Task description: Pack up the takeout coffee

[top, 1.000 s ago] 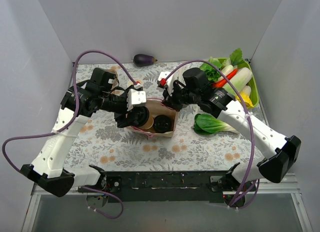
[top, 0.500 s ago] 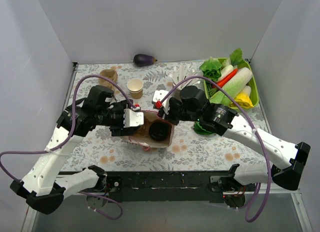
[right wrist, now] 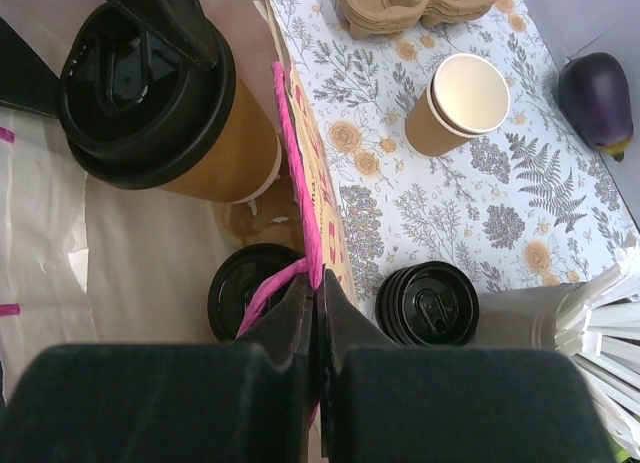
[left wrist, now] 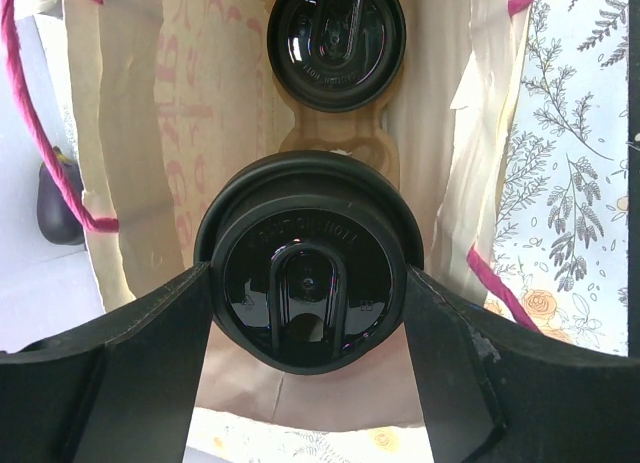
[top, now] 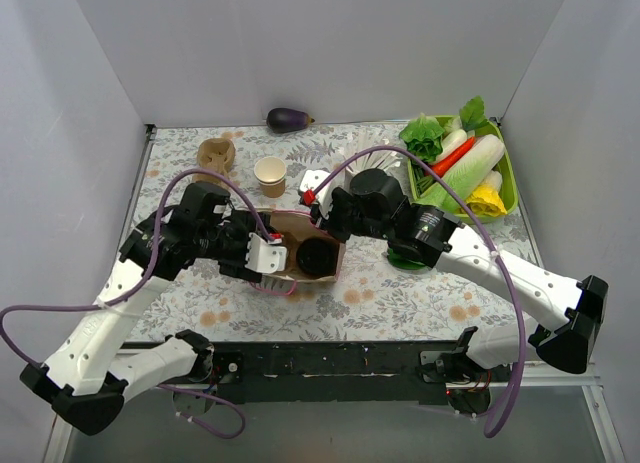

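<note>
The takeout coffee (left wrist: 308, 273), a kraft-brown cup (right wrist: 225, 148) with a round black lid, hangs inside the mouth of the open paper bag (left wrist: 150, 133). My left gripper (left wrist: 308, 318) is shut on it, one finger pressed to each side of the lid. Deeper in the bag, a second lidded cup (left wrist: 336, 43) sits in a pulp holder. My right gripper (right wrist: 315, 283) is shut on the bag's pink handle (right wrist: 290, 163) at the bag's right rim. From above, the left gripper (top: 266, 255) covers the bag's left half (top: 300, 223), with the second lid (top: 317, 255) showing beside it.
An open paper cup (top: 270, 175) and a pulp cup carrier (top: 215, 155) stand behind the bag. A stack of black lids (right wrist: 430, 303) and a grey cup of white sticks (right wrist: 560, 313) are right of the bag. An eggplant (top: 288, 119) lies at the back, a green vegetable tray (top: 505, 168) at the right.
Both arms have shifted toward the near edge, uncovering the paper cup and carrier. The left gripper has carried the coffee lower into the bag. The right gripper has kept hold of the handle.
</note>
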Tool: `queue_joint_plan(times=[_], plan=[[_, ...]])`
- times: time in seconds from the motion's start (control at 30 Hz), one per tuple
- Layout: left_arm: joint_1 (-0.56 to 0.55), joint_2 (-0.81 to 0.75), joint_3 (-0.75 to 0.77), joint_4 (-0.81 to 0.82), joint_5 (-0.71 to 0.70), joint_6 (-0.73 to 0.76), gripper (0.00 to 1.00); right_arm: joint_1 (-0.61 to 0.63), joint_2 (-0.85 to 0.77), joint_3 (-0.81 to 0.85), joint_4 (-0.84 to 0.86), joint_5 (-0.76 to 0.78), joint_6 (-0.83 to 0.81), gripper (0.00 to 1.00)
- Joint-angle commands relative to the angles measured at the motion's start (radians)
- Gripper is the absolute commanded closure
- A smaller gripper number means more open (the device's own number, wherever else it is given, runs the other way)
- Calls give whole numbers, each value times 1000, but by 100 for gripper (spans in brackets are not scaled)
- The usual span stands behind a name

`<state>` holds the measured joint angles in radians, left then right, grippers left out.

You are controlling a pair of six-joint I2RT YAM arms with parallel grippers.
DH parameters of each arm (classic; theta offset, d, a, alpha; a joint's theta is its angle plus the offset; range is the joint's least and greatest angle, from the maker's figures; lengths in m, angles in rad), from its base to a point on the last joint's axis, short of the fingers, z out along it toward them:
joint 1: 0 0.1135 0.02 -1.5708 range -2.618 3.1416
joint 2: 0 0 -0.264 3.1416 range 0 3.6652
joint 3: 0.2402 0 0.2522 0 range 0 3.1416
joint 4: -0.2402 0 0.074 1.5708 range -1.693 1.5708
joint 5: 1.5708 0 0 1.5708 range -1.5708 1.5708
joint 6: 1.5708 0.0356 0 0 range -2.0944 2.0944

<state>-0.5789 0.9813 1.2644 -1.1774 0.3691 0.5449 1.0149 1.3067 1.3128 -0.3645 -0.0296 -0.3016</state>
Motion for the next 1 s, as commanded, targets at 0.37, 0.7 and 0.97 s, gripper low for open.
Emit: queue_joint_plan(times=[0.37, 0.7, 0.97], plan=[[-55, 189, 179, -88, 64, -11, 100, 7, -12, 36, 50, -6, 13, 99], [-102, 206, 93, -44, -82, -28, 100, 7, -32, 19, 50, -15, 15, 99], [-144, 132, -43, 73, -193, -16, 100, 8, -47, 11, 32, -76, 1, 93]])
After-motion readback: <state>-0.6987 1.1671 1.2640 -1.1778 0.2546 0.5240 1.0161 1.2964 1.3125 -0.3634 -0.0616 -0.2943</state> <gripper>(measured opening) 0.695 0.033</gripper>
